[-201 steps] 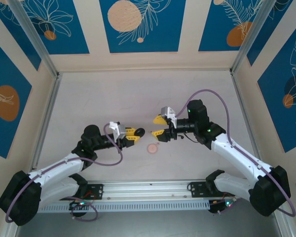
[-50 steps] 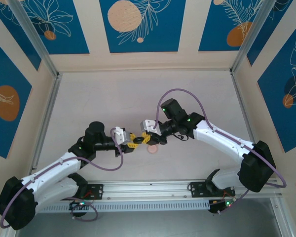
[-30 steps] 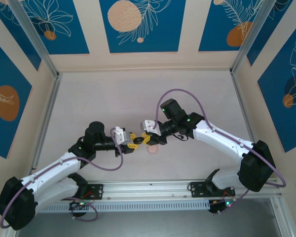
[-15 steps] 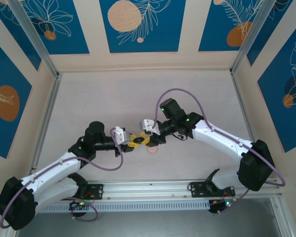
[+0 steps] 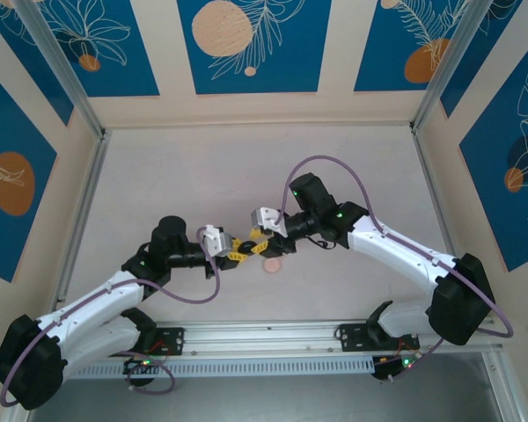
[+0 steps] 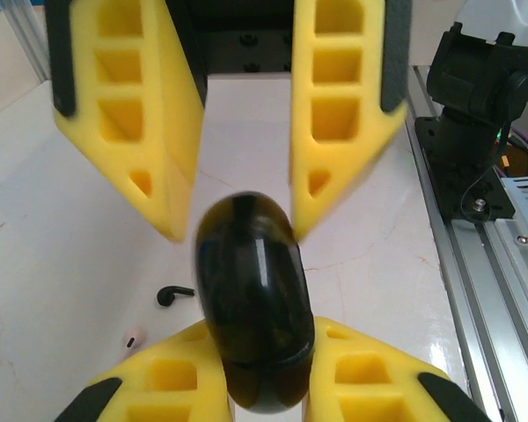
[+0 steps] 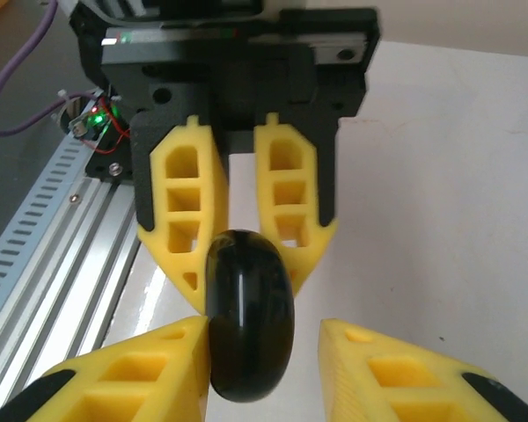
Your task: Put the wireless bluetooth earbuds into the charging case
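A glossy black round charging case point(image 6: 255, 316) is held on edge off the table, and my left gripper point(image 6: 260, 345) is shut on its lower part. In the top view the case point(image 5: 247, 245) hangs between the two grippers at mid-table. My right gripper point(image 7: 264, 332) faces the left one with its jaws open around the same case point(image 7: 249, 325); its left finger point(image 7: 141, 374) touches the case while the right finger stands clear. A black earbud point(image 6: 172, 294) and a pale pink earbud point(image 6: 134, 336) lie on the table beneath. Left gripper point(image 5: 235, 250) and right gripper point(image 5: 258, 238) almost meet tip to tip.
A pink round case point(image 5: 271, 265) lies on the white table just to the near side of the right gripper. The aluminium rail point(image 5: 264, 338) with both arm bases runs along the near edge. Side walls bound the table left and right.
My left gripper has closed on the black case. My right gripper has come lower and is less open than before.
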Available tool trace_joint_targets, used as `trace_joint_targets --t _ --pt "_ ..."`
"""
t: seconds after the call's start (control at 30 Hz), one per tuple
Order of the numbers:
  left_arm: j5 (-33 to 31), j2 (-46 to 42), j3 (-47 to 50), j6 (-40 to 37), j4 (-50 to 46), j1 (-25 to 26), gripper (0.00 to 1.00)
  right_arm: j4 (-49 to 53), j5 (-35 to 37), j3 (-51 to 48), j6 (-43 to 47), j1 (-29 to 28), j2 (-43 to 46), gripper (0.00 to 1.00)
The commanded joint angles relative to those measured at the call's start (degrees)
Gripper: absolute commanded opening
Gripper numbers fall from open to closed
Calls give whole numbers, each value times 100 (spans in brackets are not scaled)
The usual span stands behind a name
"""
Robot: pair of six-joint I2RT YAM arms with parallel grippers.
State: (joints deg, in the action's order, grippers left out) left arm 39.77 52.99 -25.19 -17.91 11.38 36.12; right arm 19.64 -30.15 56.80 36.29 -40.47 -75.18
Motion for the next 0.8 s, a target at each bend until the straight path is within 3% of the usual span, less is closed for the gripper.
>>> trace_joint_targets --t 0.0,0.43,0.77 --pt "232 -64 -170 -32 -14 42 17 -440 104 -122 -218 198 198 35" --pt "18 -70 -88 28 126 37 17 -728 -283 -366 -546 426 472 35" --pt "-552 -209 197 168 492 37 17 -902 -122 -419 -1648 783 706 36"
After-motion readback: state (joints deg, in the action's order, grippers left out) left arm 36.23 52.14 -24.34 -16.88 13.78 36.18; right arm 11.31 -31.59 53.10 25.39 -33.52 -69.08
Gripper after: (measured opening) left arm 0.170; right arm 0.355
